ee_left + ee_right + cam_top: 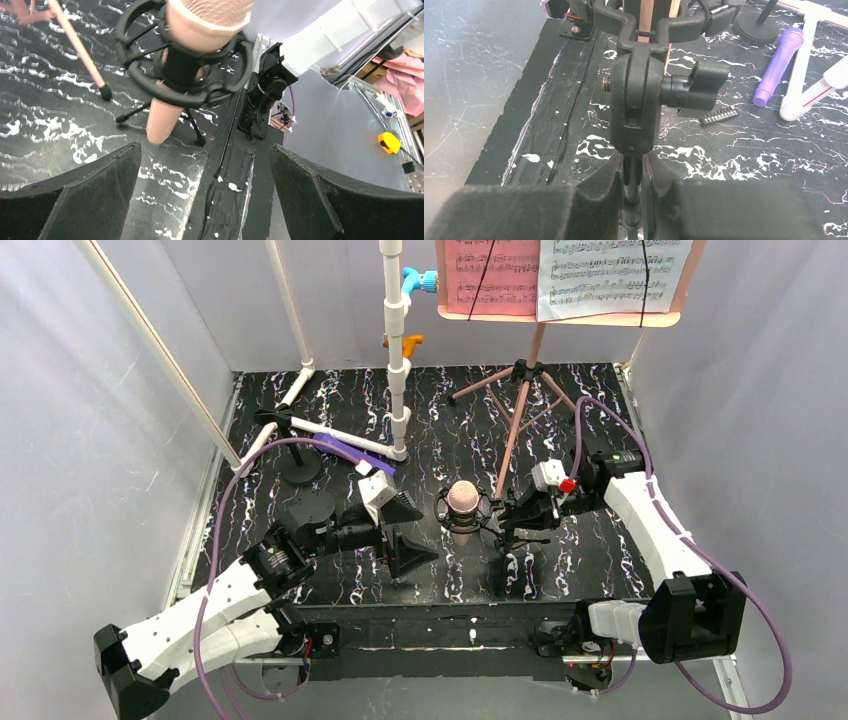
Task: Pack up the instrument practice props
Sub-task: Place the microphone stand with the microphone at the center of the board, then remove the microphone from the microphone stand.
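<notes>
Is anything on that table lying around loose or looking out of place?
Two loose things: a purple tube lies flat on the table beside the white pipe, and a small black comb-like clip lies alone nearby. The pink music stand is upright, with pages on it.

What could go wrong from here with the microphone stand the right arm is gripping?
1. The right gripper clamps only the thin post under the top-heavy pink microphone, so lifting may let it swing or twist.
2. One foot of the music stand sits close beside the mic's tripod legs; dragging could snag and tip it.
</notes>
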{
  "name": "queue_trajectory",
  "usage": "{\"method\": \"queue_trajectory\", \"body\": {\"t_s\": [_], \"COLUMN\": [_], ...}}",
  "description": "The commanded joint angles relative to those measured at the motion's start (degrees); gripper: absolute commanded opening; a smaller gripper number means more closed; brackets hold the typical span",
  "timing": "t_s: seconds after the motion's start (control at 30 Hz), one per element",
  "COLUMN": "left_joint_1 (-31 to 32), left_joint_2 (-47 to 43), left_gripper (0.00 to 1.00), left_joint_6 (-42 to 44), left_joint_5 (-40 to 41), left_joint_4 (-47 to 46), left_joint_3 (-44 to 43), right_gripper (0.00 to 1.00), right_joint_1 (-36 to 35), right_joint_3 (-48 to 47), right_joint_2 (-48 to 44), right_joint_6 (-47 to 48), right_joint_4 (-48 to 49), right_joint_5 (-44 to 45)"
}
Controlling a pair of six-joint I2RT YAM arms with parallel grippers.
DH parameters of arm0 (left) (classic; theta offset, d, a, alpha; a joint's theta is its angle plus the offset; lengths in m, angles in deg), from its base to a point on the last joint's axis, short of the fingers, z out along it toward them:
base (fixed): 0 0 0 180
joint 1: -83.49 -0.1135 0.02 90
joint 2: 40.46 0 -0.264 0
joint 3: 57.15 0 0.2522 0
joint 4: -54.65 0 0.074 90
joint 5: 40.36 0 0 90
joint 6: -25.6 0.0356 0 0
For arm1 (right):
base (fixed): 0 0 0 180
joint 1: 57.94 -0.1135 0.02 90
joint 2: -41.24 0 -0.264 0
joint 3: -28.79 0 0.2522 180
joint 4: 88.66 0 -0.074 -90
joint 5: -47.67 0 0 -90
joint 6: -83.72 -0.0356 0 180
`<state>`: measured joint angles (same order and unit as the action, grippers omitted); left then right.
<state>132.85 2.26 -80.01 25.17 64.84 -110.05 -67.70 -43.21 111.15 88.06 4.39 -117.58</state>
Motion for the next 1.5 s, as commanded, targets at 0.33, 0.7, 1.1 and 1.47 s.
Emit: {"method": "queue_trajectory", "body": {"t_s": [0.33,0.7,1.1,1.47], "left_joint_1": [4.96,4.95,4.96,4.95], "left_joint_2": [6.94,16.38,18.72,19.29], "left_gripper": [1.00,1.00,1.00,1.00], "left_joint_6": [3.47,3.96,12.53,18.28], "left_joint_5": [5.51,3.11,2.25,0.80], "left_joint_4": [-16.85,-17.54,-10.27,-8.99], "left_joint_3": [-2.74,-15.30,-20.15,-20.61], "right_gripper": [0.03,0.34,0.83,0.93], "right_joint_1": [4.84,9.23,11.75,12.04], "right_joint_3": [8.44,15.93,16.75,15.92], "right_joint_2": [-0.23,-5.33,-6.41,-6.01], "right_joint_6": [-15.93,-22.90,-14.09,-13.19], "right_joint_4": [20.42,29.03,22.36,20.34], "right_joint_5": [-4.03,-2.63,-1.27,1.35]}}
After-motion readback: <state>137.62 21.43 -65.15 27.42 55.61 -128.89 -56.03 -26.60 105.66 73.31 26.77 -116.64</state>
